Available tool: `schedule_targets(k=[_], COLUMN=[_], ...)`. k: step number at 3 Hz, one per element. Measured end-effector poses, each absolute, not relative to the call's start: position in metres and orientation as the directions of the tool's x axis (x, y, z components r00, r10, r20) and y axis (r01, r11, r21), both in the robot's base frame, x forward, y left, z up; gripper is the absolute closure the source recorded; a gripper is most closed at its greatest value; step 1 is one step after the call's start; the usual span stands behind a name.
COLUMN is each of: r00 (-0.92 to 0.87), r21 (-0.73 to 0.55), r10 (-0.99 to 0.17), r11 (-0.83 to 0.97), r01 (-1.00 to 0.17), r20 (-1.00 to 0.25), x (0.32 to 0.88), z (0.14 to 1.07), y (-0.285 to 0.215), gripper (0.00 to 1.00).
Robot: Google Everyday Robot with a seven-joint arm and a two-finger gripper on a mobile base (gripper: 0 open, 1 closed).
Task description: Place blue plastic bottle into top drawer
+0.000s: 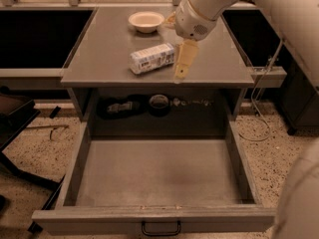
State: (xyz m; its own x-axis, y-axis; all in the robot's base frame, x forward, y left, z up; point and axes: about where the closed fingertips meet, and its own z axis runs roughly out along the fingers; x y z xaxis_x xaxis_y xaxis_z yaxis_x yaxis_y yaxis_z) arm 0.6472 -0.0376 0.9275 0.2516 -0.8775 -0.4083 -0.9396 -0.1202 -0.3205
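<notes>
Camera view (the only one):

- We are seeing the gripper point(182, 63) hanging tip-down from the white arm point(214, 4), over the front part of the grey table top point(109, 44).
- We cannot tell whether the gripper is wide or narrow; it is showing as one pale yellow shape. It is carrying nothing.
- The blue plastic bottle point(152, 58) is lying on its side on the table top, just beside the gripper on the camera's left. Its nearer end is pointing toward the gripper. We cannot tell whether the two are touching.
- We are judging that the gripper is being lined up at that end so it can close across the bottle's narrow width. A lying bottle is liable to roll if nudged.
- The cream bowl point(145, 21) is sitting beyond the gripper and to its left, apart from the bottle and out of the approach line.
- The top drawer point(158, 176) is standing pulled fully out, below the gripper and nearer the camera. Its handle point(160, 228) is at the front edge. Open like this, it is offering a wide bare floor for a drop from above.
- The dark shelf recess point(159, 106), directly under the gripper's table edge, is holding small items that we cannot identify.
- Judgement: we are at the reach-to-grasp step. Lifting and placing are not yet done.
</notes>
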Motion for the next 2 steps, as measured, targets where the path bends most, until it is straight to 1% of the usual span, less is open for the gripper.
schedule_targets(k=[1, 2], r00=[0.327, 0.327], r21=[-0.314, -0.315], r10=[-0.849, -0.849], r11=[-0.203, -0.203], r01=[-0.927, -0.927], r20=[-0.416, -0.416], x=[0.6713, 0.6714], z=[0.9022, 0.9022], y=[0.0119, 0.0119], gripper=[0.00, 0.00])
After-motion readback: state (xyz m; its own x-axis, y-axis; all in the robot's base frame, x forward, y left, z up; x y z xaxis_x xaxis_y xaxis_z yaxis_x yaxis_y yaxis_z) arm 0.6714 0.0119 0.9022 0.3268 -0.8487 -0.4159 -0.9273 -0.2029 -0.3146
